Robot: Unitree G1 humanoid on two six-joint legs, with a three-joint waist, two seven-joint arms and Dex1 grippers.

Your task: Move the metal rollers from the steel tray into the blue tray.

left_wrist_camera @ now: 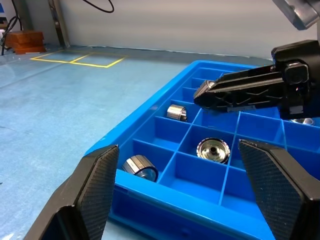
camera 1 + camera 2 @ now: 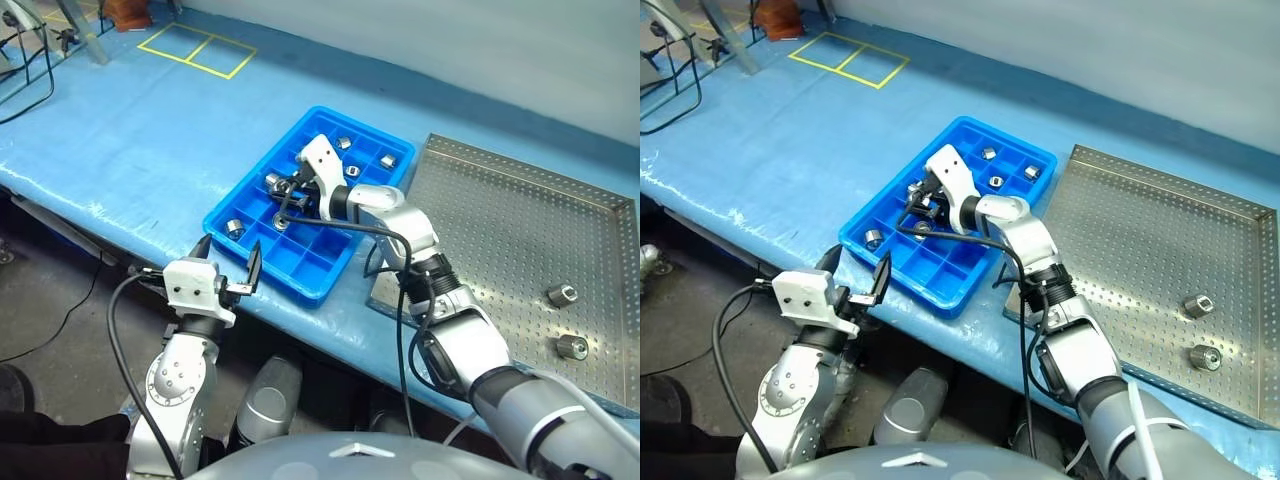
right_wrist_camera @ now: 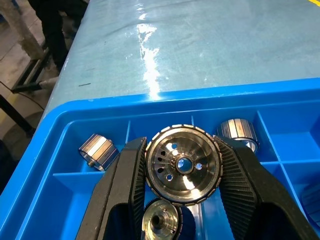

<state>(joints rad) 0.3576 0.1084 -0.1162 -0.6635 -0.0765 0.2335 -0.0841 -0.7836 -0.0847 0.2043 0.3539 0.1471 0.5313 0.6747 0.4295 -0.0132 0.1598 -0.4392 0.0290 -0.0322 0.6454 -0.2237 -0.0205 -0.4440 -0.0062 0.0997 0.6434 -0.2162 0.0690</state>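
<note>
Steel roller [image 3: 183, 165], hard, slick and dense, is pinched by its ribbed rim in the right end effector [image 2: 290, 195] over the blue tray [image 2: 330, 280]; left end effector [image 2: 228, 270] gapes wide at seven o'clock.

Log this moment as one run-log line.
right end effector: shut on roller, over blue tray | left end effector: open, empty | steel tray: two rollers left
</note>
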